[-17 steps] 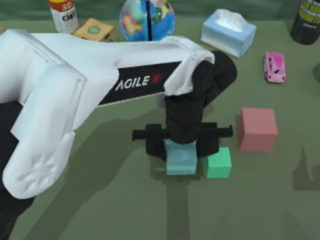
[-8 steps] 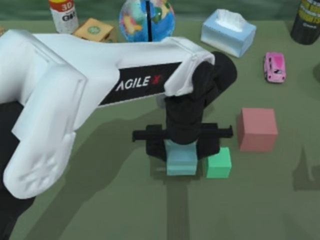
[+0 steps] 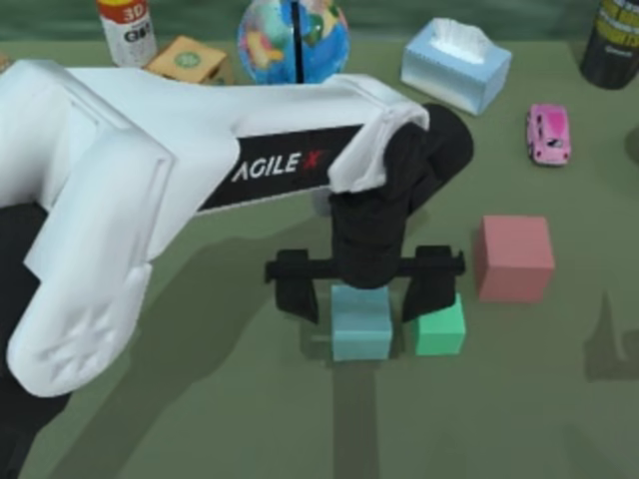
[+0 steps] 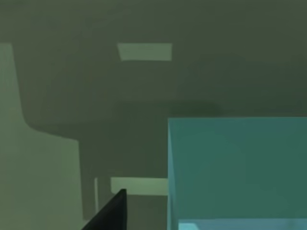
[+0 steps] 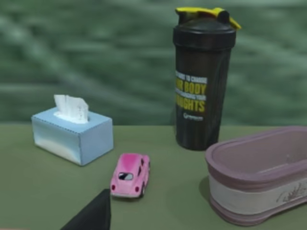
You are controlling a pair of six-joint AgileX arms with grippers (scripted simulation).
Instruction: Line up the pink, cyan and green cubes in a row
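Note:
The cyan cube (image 3: 361,324) rests on the table near the middle, and it fills much of the left wrist view (image 4: 237,172). My left gripper (image 3: 364,299) hangs right over it, open, with one black finger (image 3: 298,291) to the cube's left and the other at the green cube's back edge. The green cube (image 3: 440,329) sits just right of the cyan one with a narrow gap between them. Farther right and slightly back stands the pink cube (image 3: 513,257). My right arm is parked off the table's right side. One finger (image 5: 93,215) of its gripper shows, well off centre.
Along the back stand a white bottle (image 3: 127,30), a cardboard box (image 3: 187,60), a globe (image 3: 293,40), a blue tissue box (image 3: 456,65) and a black shaker bottle (image 3: 611,40). A pink toy car (image 3: 548,134) lies behind the pink cube. A mauve tub (image 5: 259,182) sits near the shaker.
The left gripper's fingers have spread apart and let go of the cyan cube, which stays on the table beside the green cube. The arm itself has hardly moved.

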